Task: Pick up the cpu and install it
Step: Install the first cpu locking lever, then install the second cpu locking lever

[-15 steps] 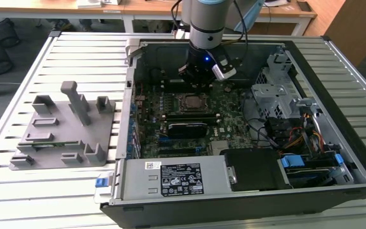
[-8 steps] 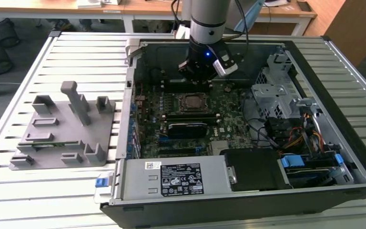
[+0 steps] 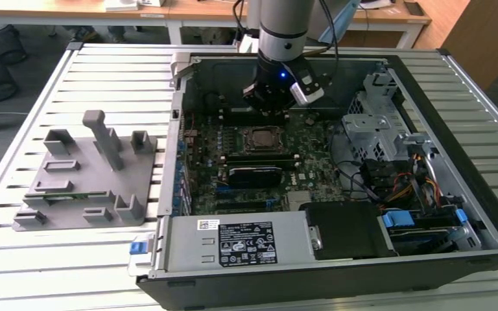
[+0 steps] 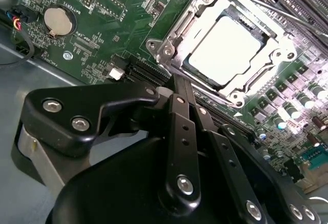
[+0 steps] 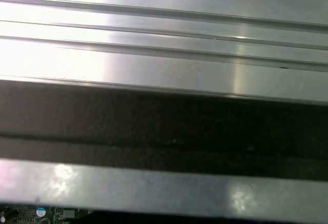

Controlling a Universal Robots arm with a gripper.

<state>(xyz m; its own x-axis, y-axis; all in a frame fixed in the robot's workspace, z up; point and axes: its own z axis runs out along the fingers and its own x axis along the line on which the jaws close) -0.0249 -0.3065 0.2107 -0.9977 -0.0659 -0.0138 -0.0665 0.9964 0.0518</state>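
Cpu point(image 4: 226, 51) lying flat in socket point(image 4: 279, 44) on motherboard point(image 4: 110, 19). Gripper point(image 4: 177, 83) hovering beside it, fingers pressed together, holding nothing. Cpu looking light, stiff, fragile underneath; gripping by opposite edges seeming safest.

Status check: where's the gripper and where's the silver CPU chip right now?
Black gripper above the motherboard's far edge, nothing visible in it. Silvery-grey square cpu seated in the metal socket frame. Nothing over the socket.

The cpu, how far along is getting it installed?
Done: the cpu already lies inside the socket frame on the motherboard. In hand: nothing visible; the gripper hangs above the board beside the socket. Left: the socket frame still looks unclamped.
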